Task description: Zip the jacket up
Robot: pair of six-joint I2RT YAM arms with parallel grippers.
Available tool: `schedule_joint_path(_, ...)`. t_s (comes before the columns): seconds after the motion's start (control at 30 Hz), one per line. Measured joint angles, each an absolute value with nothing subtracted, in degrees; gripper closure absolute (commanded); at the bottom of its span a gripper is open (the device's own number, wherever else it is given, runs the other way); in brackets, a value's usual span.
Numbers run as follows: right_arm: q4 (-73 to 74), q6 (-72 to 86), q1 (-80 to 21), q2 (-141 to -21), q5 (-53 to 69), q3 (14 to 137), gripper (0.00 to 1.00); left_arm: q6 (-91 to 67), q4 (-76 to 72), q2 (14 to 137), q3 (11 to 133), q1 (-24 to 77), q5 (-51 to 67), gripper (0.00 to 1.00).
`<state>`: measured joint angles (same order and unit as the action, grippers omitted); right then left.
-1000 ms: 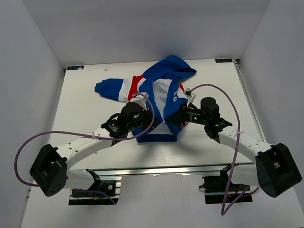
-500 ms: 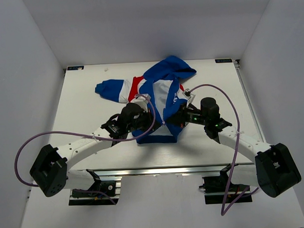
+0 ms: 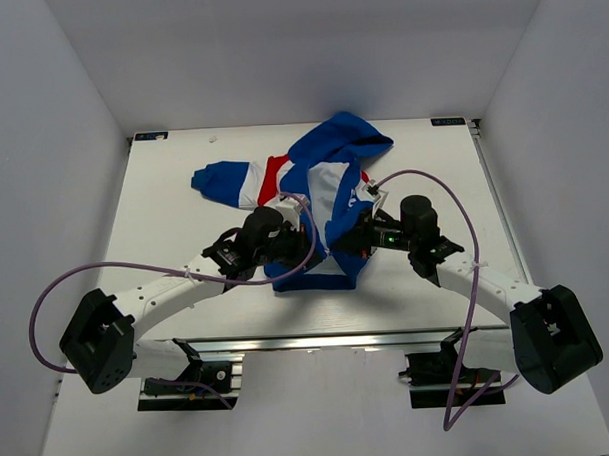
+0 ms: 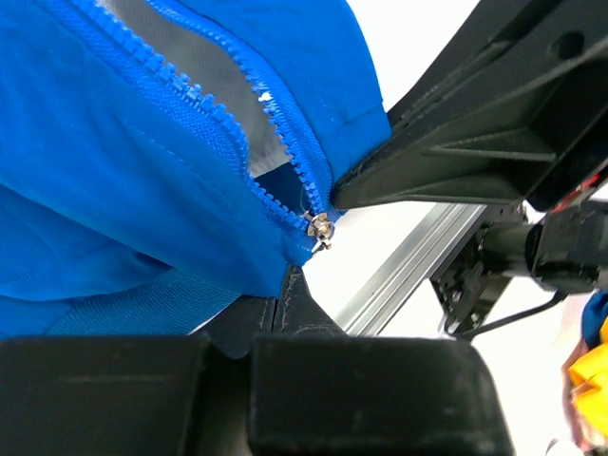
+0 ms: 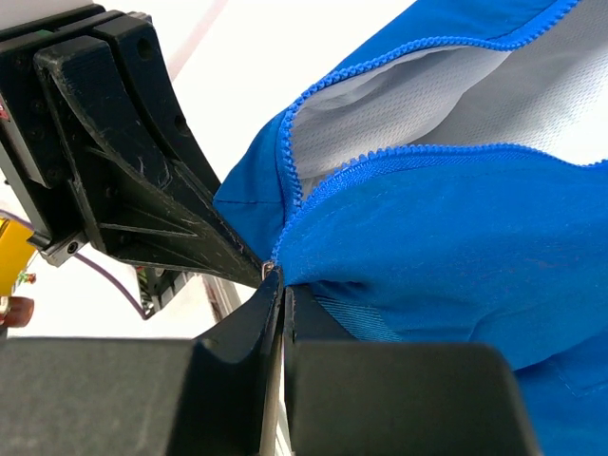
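The royal-blue jacket (image 3: 323,187) with white and red panels lies in the middle of the table, hood at the far side and front zipper open. Both grippers meet at its near hem. My left gripper (image 3: 303,250) is shut on the blue fabric at the zipper's bottom end (image 4: 285,275), just below the small metal slider (image 4: 320,226). My right gripper (image 3: 343,245) is shut at the same spot (image 5: 282,285), with the metal zipper pull (image 5: 269,273) at its fingertips. The two rows of zipper teeth (image 5: 380,161) spread apart above the slider.
The white table (image 3: 175,233) ends at a metal rail (image 3: 319,343) at the near edge. A purple cable (image 3: 136,269) loops from each arm. The left sleeve (image 3: 223,179) lies out to the far left. Grey walls enclose the table.
My right gripper has stayed in place near the left gripper. The jacket's lower front looks about the same between them. Both stay shut.
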<state>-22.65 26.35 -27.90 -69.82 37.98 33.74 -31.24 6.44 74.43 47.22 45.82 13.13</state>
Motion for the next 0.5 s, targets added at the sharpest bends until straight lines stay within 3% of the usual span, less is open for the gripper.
schedule_joint_path(0.23,-20.75,26.09,-27.92,-69.84,39.70,33.98,1.00,-28.32,7.92,74.06,47.35,45.84,14.52,1.00)
schedule_joint_path(0.3,-20.27,25.85,-27.92,-69.84,40.23,33.98,1.00,-28.42,8.62,73.95,47.53,45.84,14.15,0.91)
schedule_joint_path(0.43,-19.44,25.21,-27.86,-69.84,40.73,34.00,1.00,-29.52,10.11,73.97,48.16,45.87,13.80,0.60)
schedule_joint_path(0.5,-19.46,25.08,-27.70,-69.84,40.86,34.00,1.00,-30.41,10.66,74.11,48.16,45.84,13.91,0.55)
